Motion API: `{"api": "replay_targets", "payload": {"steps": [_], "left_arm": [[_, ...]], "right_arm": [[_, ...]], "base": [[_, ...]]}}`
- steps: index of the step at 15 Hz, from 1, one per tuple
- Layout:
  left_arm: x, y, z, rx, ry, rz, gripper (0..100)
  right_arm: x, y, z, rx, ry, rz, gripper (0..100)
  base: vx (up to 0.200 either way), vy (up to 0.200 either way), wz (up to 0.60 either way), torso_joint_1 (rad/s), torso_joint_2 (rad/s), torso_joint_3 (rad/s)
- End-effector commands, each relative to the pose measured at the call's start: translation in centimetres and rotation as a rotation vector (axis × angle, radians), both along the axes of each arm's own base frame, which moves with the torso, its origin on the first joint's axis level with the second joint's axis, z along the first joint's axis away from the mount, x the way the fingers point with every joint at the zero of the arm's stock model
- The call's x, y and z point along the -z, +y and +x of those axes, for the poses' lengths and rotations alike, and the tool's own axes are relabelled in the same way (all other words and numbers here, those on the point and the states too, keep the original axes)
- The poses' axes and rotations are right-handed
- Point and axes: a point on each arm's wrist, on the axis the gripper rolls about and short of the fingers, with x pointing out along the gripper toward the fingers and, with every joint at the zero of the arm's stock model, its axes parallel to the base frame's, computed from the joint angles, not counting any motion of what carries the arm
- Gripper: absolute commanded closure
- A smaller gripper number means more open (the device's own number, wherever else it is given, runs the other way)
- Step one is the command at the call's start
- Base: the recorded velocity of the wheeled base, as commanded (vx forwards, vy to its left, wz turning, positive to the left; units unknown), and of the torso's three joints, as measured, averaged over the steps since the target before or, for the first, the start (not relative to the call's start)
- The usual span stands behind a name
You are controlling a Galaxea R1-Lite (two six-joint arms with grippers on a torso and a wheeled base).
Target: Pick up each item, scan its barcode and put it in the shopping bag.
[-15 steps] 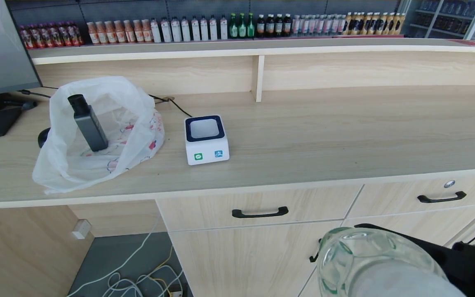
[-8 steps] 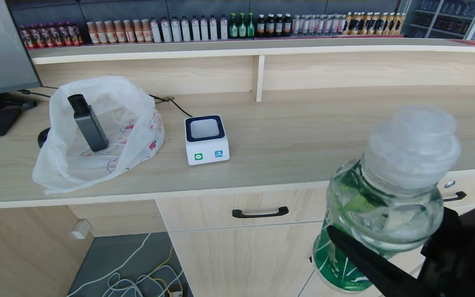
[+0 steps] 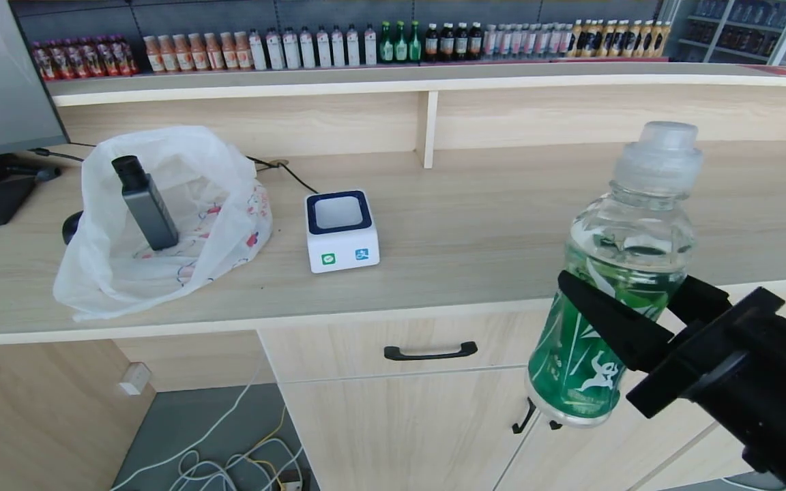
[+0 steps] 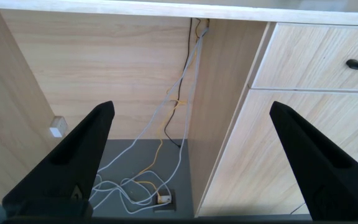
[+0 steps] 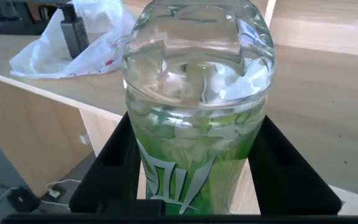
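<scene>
Green and clear up front, pale wood all around.
The bottle point(image 3: 628, 232) is clear up top with a frosted cap, and its label is vivid green with white streaks and a white figure. Both the right pincer point(image 3: 628, 290) and left pincer point(image 4: 191, 107) are matte black. The tabletop point(image 3: 502, 225) shows light beige wood grain. The shopping bag point(image 3: 222, 204) is milky white with a red-pink print, and there's a grey flask point(image 3: 149, 211) with a black cap. The scanner point(image 3: 340, 232) is white, navy-framed, with green and blue icons. The drawer handle point(image 3: 430, 352) is black.

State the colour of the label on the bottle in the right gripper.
Green with white markings; the label on the bottle shows best in the head view.
</scene>
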Motion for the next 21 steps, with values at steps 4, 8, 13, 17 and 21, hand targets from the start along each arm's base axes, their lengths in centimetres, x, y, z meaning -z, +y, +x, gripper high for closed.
{"api": "replay_targets", "payload": {"steps": [4, 8, 13, 17, 21], "left_arm": [[0.0, 0.0, 0.0, 0.0, -0.001, -0.003, 0], [0.0, 0.0, 0.0, 0.0, -0.001, -0.001, 0], [0.0, 0.0, 0.0, 0.0, -0.001, -0.003, 0], [0.0, 0.0, 0.0, 0.0, -0.001, -0.009, 0], [0.0, 0.0, 0.0, -0.002, -0.001, -0.009, 0]], "right_arm": [[-3.6, -1.4, 3.3, 0.147, -0.065, 0.169, 100], [-7.4, -0.3, 4.5, 0.084, -0.17, 0.247, 100], [-7.4, 0.1, 5.2, 0.092, -0.211, 0.207, 100], [-7.1, -0.2, 5.9, 0.123, -0.229, 0.191, 100], [-6.8, -1.3, 7.5, 0.194, -0.234, 0.198, 100]], "base": [[0.0, 0.0, 0.0, 0.0, 0.0, 0.0], [0.0, 0.0, 0.0, 0.0, 0.0, 0.0], [0.0, 0.12, 0.0, 0.001, 0.0, 0.0], [0.0, 0.2, 0.0, 0.008, 0.01, -0.001], [0.0, 0.2, 0.0, 0.001, 0.0, 0.004]]}}
